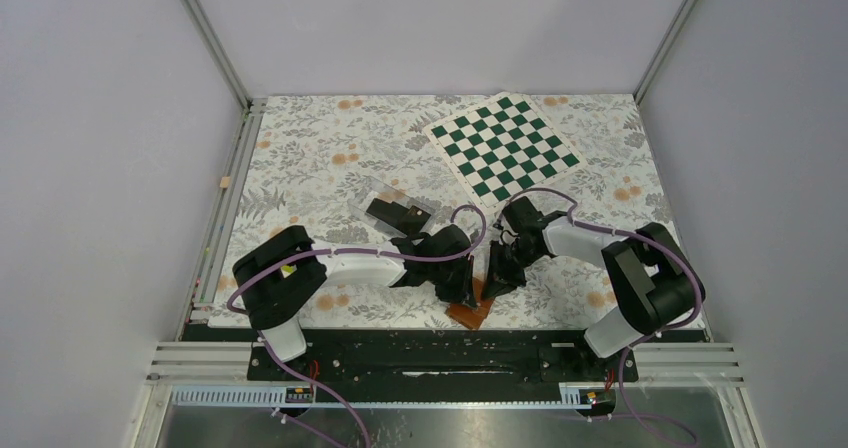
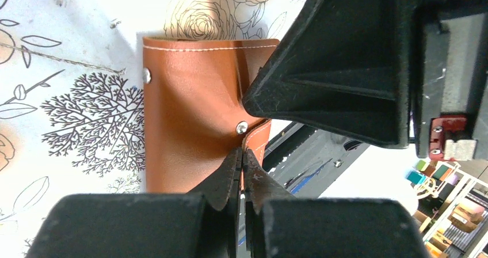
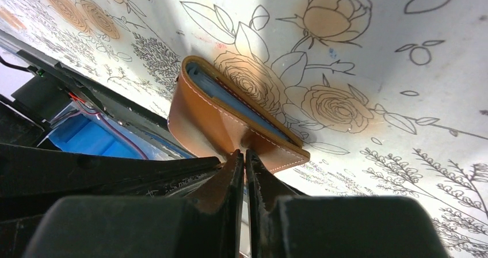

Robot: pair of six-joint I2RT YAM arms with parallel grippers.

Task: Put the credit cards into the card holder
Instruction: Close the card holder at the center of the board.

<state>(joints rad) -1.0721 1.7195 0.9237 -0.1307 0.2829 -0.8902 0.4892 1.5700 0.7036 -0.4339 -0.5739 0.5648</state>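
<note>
The tan-brown card holder (image 1: 471, 314) lies at the near edge of the table, between both arms. In the left wrist view the card holder (image 2: 190, 108) lies folded, and my left gripper (image 2: 241, 154) is shut on its stitched snap tab (image 2: 259, 141). In the right wrist view my right gripper (image 3: 243, 154) is shut on the puckered leather cover of the card holder (image 3: 213, 122), whose pale blue sleeves (image 3: 241, 105) show along the edge. Black credit cards (image 1: 392, 214) lie farther back, left of centre, away from both grippers.
A clear plastic box (image 1: 385, 190) sits by the cards. A green-and-white chessboard (image 1: 505, 146) lies at the back right. The black base rail (image 1: 440, 353) runs just below the table's near edge, close to the card holder. The right gripper's black body (image 2: 345, 68) fills the upper right of the left wrist view.
</note>
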